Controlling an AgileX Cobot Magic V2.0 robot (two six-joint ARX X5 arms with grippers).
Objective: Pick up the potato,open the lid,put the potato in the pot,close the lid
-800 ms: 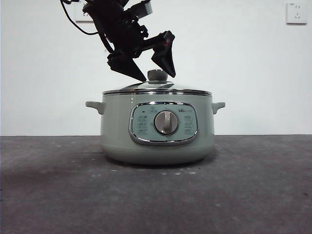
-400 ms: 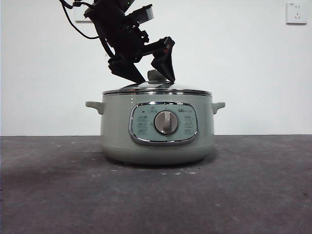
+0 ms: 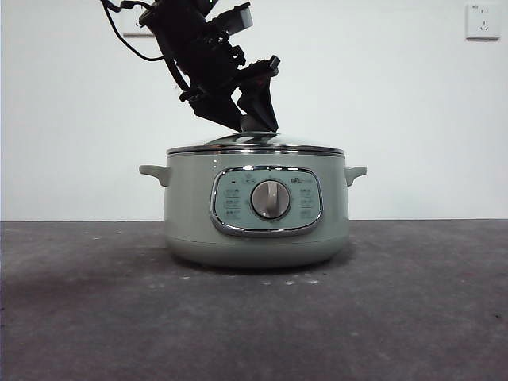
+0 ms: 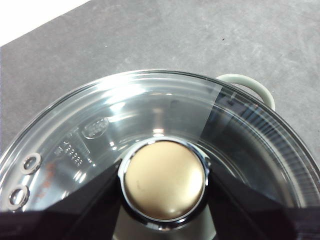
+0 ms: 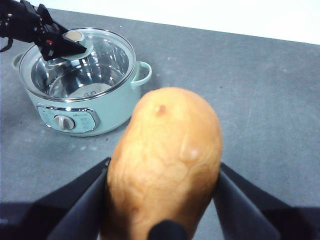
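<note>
The sage-green pot (image 3: 255, 214) stands mid-table with the glass lid (image 3: 254, 145) seated on it. My left gripper (image 3: 254, 125) comes down from the upper left and is shut on the lid's knob (image 4: 165, 180), one jaw touching each side. Through the glass (image 4: 150, 107) the pot's inside shows bare. My right gripper (image 5: 162, 200) is held high and away from the pot (image 5: 75, 107), shut on the orange-brown potato (image 5: 165, 160). From there the left gripper (image 5: 65, 45) shows on the lid (image 5: 100, 55). The right arm is out of the front view.
The dark grey table (image 3: 397, 302) spreads around the pot. A small side handle (image 4: 245, 82) sticks out on each side. A white wall with an outlet (image 3: 482, 21) stands behind.
The left gripper has come down over the lid, and its jaws have closed from a wide spread onto the knob. The pot and lid have not moved.
</note>
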